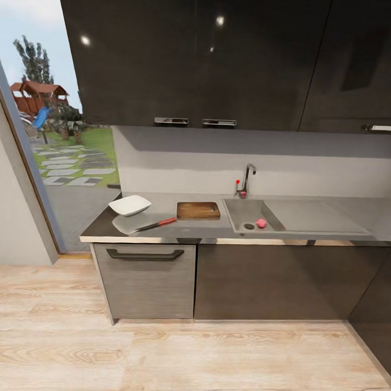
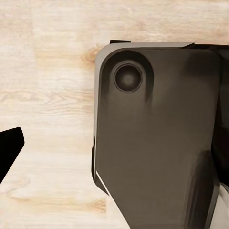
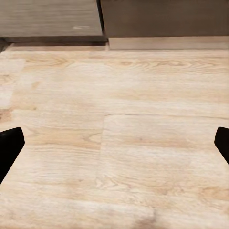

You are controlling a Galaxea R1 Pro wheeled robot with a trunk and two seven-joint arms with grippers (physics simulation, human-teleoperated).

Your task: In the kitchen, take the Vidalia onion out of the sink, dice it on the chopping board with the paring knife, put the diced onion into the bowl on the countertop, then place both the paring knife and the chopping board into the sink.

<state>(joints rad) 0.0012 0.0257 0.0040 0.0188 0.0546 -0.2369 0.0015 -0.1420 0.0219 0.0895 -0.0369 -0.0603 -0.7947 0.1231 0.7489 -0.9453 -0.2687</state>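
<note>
Pink onion (image 1: 261, 222) in sink (image 1: 240, 211), chopping board (image 1: 198, 210) alongside.

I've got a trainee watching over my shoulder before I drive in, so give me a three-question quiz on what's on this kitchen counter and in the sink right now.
1. True or false: the paring knife lies on top of the chopping board.
2. Multiple choice: where is the pink Vidalia onion? A) in the bowl; B) in the sink, beside the drain; C) on the floor.
3. Fill in: on the countertop, the board lies between the bowl and the ____.

Key
1. False: the knife lies on the counter in front of the board, towards the bowl.
2. B
3. sink
</note>
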